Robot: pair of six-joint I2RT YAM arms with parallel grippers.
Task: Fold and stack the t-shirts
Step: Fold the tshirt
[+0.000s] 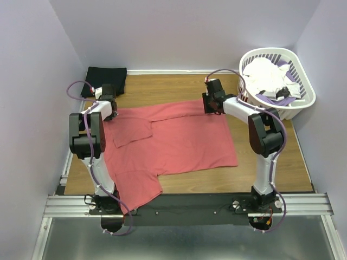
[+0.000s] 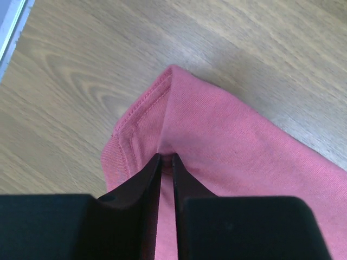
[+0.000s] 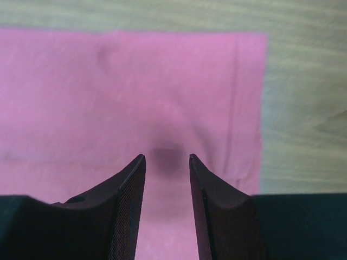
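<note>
The wooden table (image 1: 179, 84) in front of me carries a coral-red t-shirt (image 1: 179, 141) spread across its middle, the near-left part lapping over the near edge. A folded black t-shirt (image 1: 107, 78) lies in the far left corner. A white slatted basket (image 1: 293, 111) stands at the far right corner.

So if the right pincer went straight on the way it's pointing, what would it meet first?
The coral-red t-shirt. The right pincer points straight at the cloth with its jaws apart and nothing between them. Depth is hard to judge, but the cloth looks close.
</note>
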